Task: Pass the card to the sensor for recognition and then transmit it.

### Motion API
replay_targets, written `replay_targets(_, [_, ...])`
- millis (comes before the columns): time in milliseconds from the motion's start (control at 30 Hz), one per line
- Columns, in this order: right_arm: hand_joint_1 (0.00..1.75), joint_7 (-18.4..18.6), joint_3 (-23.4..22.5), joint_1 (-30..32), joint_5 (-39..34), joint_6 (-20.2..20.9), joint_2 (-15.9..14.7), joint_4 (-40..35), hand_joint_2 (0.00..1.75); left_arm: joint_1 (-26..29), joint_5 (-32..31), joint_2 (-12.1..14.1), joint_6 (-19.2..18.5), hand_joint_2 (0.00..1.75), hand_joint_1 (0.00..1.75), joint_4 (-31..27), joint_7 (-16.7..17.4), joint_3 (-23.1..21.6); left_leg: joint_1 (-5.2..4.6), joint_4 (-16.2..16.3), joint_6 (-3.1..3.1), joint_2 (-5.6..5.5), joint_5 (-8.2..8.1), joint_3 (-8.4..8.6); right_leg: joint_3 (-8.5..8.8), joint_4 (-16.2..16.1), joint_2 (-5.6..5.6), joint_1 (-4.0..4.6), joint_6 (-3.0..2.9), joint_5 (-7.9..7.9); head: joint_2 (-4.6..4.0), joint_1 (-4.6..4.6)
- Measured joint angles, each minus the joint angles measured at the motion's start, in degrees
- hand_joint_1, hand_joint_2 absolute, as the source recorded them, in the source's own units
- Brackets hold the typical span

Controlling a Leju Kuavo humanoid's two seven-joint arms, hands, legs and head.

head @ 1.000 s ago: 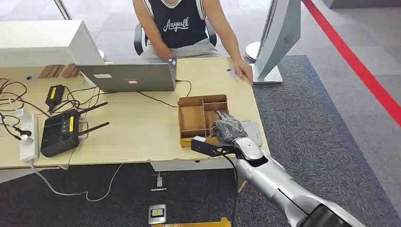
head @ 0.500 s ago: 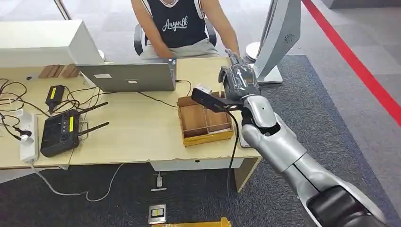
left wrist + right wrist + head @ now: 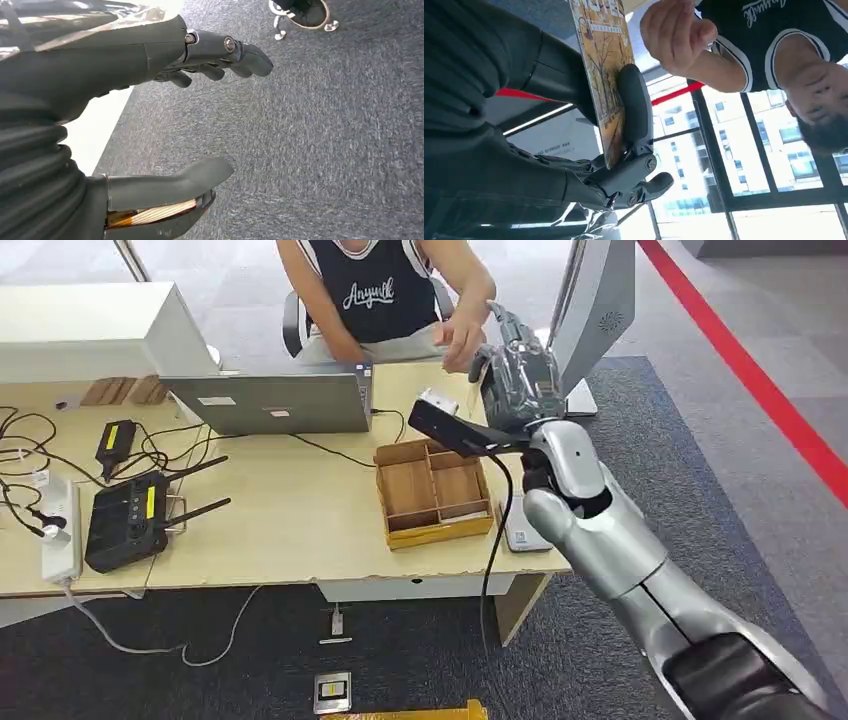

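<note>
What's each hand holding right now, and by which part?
The right hand grips the card by its lower end, a finger on the printed face and the thumb behind. The left hand holds nothing, its fingers apart over carpet.

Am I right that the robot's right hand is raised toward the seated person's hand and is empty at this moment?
Not quite: the right hand is raised toward the person's hand, but it is not empty. The right wrist view shows it gripping a card.
</note>
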Motion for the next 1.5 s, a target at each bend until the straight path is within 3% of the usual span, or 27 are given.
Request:
replay_targets(1133, [1.75,0.07,-0.04,0.01,0.04,0.11,-0.44,-0.96,1.75,-0.02,0.0,-0.04,0.0,1.75,0.0,0.0,0.0,0.0,0.0,0.0,0.0,0.0,0.0,-0.04,0.01,0.0,0.0,0.0,0.0,0.0,0.0,0.0])
replay_targets(1200, [1.75,2.61,0.22,-0.78,1.23,4.06,-0.26,-0.76,1.75,-0.01,0.0,-0.04,-0.04,1.75,0.0,0.0,-0.02,-0.26,0.0,-0.01,0.0,-0.02,0.0,-0.09,-0.01,0.02,0.0,0.0,0.0,0.0,0.0,0.0])
replay_targets(1267, [1.75,2.6,1.03,-3.57,1.97,7.8,0.7,2.2,1.75,-0.12,-0.04,-0.04,-0.2,1.75,0.0,0.0,0.13,-1.05,0.0,-0.03,-0.03,-0.02,0.03,-0.24,-0.09,0.05,0.0,0.0,-0.01,0.01,0.0,0.04])
replay_targets(1367, [1.75,-3.6,3.06,-13.18,1.88,4.94,6.41,21.12,1.75,-1.1,0.02,-0.04,-0.79,1.75,0.0,-0.07,0.96,-2.93,0.05,-0.02,-0.11,0.0,0.21,-0.36,-0.34,0.06,-0.01,0.02,-0.18,0.18,0.0,-0.44])
replay_targets(1500, [1.75,-5.6,4.0,-16.2,1.86,2.93,10.23,31.07,1.75,-1.03,0.48,-0.24,-0.81,1.75,0.0,-0.07,1.07,-3.78,0.17,0.0,-0.09,-0.32,0.33,-0.45,-0.33,0.06,-0.41,0.15,-0.16,0.19,0.0,-0.18])
